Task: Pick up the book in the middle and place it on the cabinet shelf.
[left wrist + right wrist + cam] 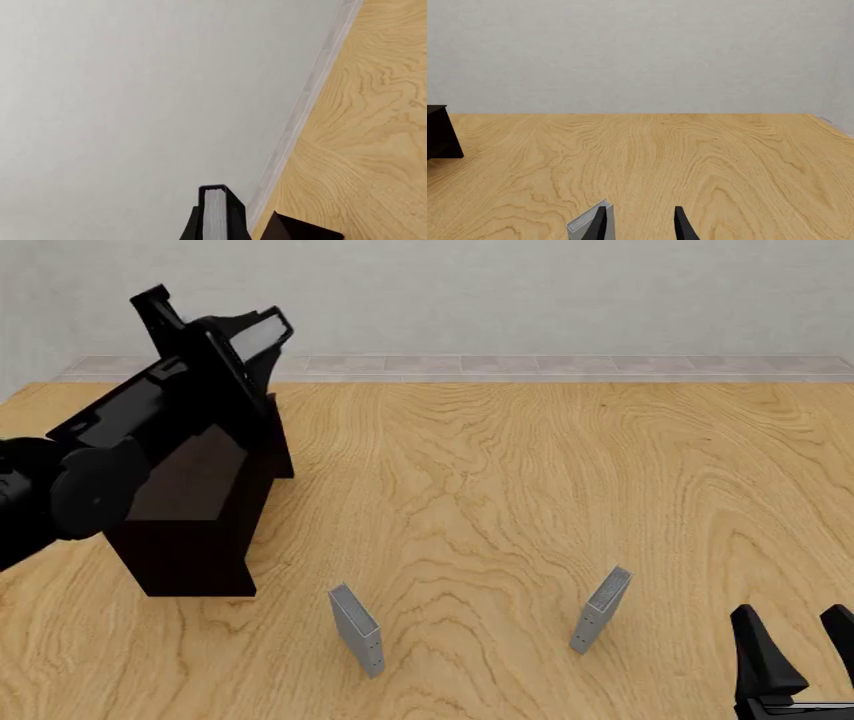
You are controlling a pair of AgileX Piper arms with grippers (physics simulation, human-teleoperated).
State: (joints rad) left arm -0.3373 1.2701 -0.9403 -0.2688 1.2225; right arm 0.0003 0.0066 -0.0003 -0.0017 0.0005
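The thick black book (262, 332), its white page edge showing, is held tilted in the air above the far end of the dark-brown cabinet shelf (200, 510) at the left. My left gripper (200, 328) is shut on it. In the left wrist view the book (215, 215) sticks out between the fingers toward the wall. My right gripper (805, 645) stands open and holds nothing at the table's near right corner, right of a thin grey book (601, 610).
A second thin grey book (356, 630) stands upright near the front, just right of the cabinet. The right wrist view shows the nearer grey book (587, 225) beside the open right gripper (639, 222). A grey wall (534, 290) runs behind the table.
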